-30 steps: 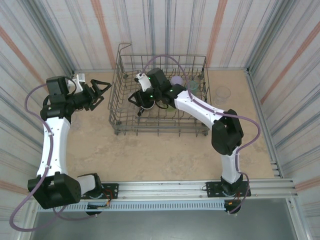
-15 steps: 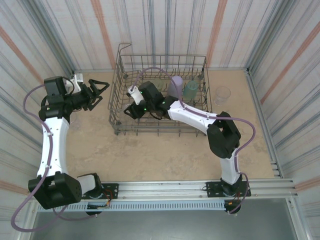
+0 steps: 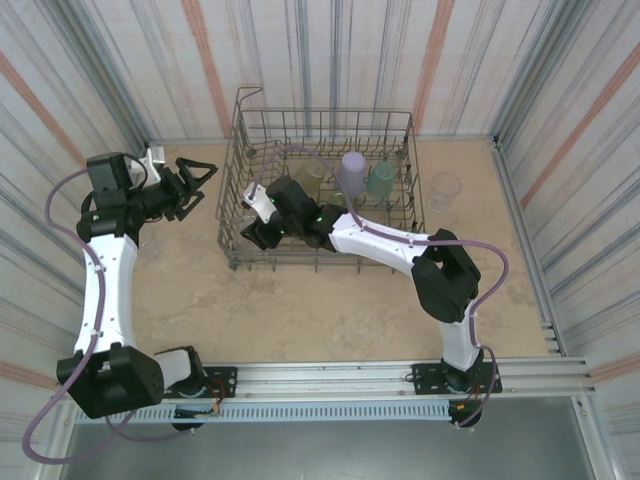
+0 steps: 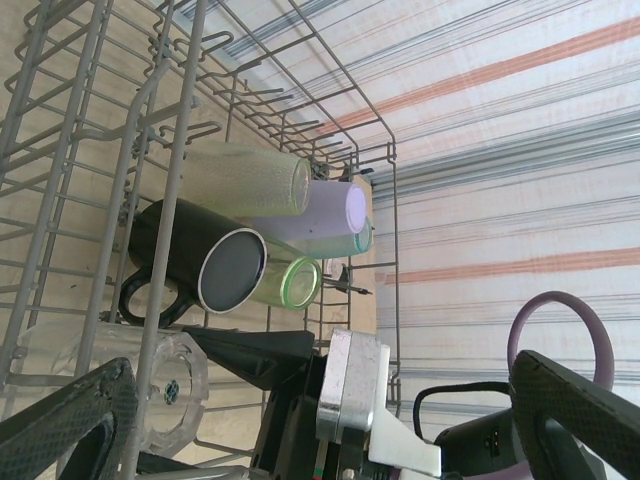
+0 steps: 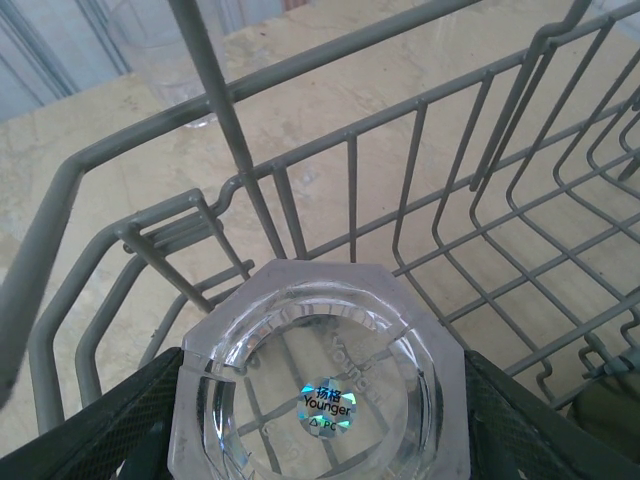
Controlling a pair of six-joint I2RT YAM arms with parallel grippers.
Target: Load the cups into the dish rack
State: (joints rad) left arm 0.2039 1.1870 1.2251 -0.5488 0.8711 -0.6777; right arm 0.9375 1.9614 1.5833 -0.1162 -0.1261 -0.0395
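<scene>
The bottom edge cuts off the clear cup [image 5: 318, 340].

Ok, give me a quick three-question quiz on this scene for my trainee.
1. True or false: the left claw is open and empty.
2. What is the right claw gripping? A) a plate B) a clear cup C) nothing
3. Fill in: two loose cups stand on the table, one to the left and one to the ___ of the rack.
Key: 1 true; 2 B; 3 right.
</scene>
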